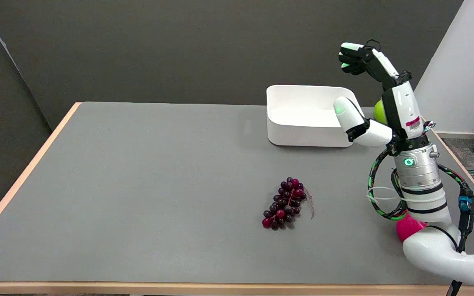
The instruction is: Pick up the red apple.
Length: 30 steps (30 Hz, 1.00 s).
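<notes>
A pinkish-red round thing, which looks like the red apple, lies on the table at the near right, mostly hidden behind my right forearm. My right hand is raised well above the table near the far right. Its thumb sticks out to the left and its fingers point up and bend at the tips. It holds nothing. The hand is far above and beyond the apple.
A white bin stands at the back right, just left of the hand. A green round fruit shows behind the hand. A bunch of dark red grapes lies mid-table. The table's right edge runs close to the arm.
</notes>
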Motion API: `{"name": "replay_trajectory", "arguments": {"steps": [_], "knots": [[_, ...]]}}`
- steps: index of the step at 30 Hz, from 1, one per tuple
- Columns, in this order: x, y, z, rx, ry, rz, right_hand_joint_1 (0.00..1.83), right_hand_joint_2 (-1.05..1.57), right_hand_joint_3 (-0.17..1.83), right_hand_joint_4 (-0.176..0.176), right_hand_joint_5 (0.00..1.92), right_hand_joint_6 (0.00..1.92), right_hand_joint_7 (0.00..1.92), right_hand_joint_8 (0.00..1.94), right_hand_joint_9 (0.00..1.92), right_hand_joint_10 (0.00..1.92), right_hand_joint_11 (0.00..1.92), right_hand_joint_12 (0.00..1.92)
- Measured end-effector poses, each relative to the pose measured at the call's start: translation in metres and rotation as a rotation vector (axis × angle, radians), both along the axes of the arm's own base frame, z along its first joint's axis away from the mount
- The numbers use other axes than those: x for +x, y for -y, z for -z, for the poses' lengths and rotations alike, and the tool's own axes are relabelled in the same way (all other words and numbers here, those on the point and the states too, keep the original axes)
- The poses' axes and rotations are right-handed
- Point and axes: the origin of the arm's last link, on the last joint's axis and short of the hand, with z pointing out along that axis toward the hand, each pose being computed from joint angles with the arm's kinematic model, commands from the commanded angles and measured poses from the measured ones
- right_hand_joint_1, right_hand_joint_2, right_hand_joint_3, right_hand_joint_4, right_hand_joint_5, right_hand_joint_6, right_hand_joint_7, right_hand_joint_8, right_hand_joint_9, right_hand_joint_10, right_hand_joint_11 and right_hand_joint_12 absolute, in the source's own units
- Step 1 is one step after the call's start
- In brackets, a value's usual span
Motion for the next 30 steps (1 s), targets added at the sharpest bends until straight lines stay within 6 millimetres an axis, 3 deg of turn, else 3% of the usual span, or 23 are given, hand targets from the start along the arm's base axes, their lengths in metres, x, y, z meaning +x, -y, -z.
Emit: {"name": "replay_trajectory", "arguments": {"steps": [17,30], "knots": [[0.004,0.002,-0.001,-0.068,-0.097,0.036,0.50,0.72,0.83,0.036,0.38,0.71,0.56,0.67,0.49,1.14,0.37,1.59],[0.024,-0.024,-0.050,-0.346,-0.306,0.199,0.48,0.70,0.84,0.032,0.38,0.70,0.58,0.70,0.50,1.16,0.39,1.61]]}}
